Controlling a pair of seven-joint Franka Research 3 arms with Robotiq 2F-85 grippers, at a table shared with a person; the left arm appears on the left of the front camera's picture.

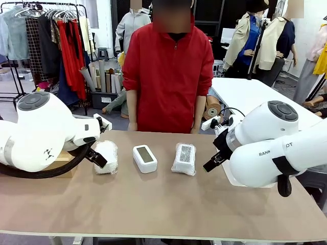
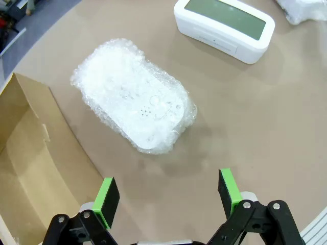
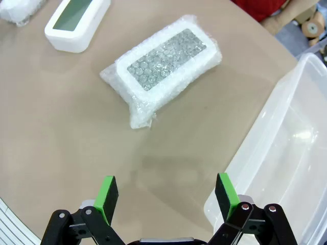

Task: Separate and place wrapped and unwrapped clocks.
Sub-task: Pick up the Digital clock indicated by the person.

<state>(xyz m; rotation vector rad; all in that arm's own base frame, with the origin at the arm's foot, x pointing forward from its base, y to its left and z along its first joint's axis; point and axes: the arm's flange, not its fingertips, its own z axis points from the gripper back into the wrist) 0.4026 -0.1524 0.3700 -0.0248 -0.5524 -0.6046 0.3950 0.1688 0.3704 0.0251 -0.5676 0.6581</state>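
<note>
Tabletop [image 1: 163, 204]: bare clock [image 1: 145, 158] between left wrapped clock [image 1: 106, 156], right wrapped clock [image 1: 184, 158]

White arms [image 1: 43, 130], grey joint caps [image 1: 33, 100]; black left gripper [image 2: 167, 190], green pads [image 2: 108, 199].

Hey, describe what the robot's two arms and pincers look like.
Both arms are glossy white with rounded shells; the left arm and right arm each carry a dark grey round cap. A black cable loops under the left one; the right bears partly visible dark lettering. The left pincer and right pincer are black with green pads.
</note>
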